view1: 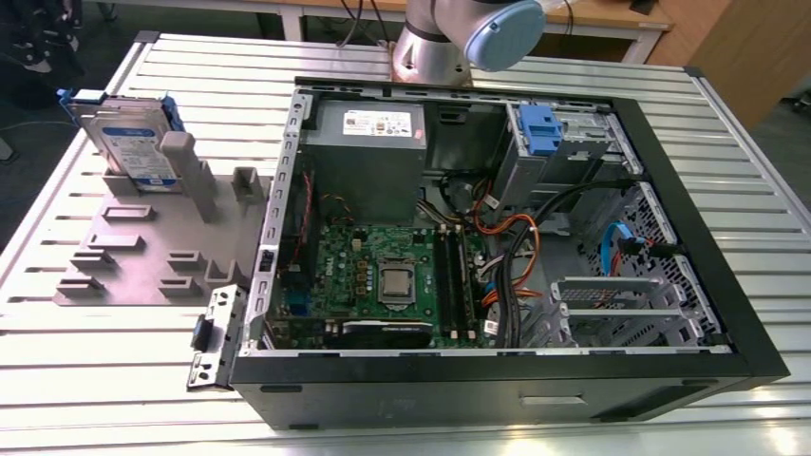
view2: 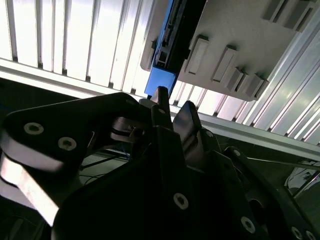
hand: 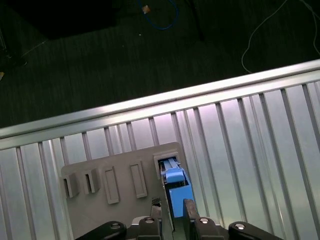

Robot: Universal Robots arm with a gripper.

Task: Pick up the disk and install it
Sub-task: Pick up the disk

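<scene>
The disk (view1: pixel 133 142) stands on edge in the grey slotted holder (view1: pixel 140 256) at the exterior view's left, silver with a white-and-blue label and a blue frame. In both wrist views I look down on its blue handle end (hand: pixel 176 187) (view2: pixel 161 82) rising out of the holder (hand: pixel 115 190) (view2: pixel 240 40). My gripper (hand: pixel 172 217) (view2: pixel 173 107) hangs close to that handle, roughly in line with it. Its fingers are open with a narrow gap and hold nothing.
An open black computer case (view1: pixel 507 370) lies on the slatted aluminium table (view1: pixel 102 380), with motherboard, cables and a grey drive cage holding another blue-tabbed drive (view1: pixel 542 128). My arm's base (view1: pixel 438 47) stands behind the case. Dark floor lies beyond the table edge (hand: pixel 150 102).
</scene>
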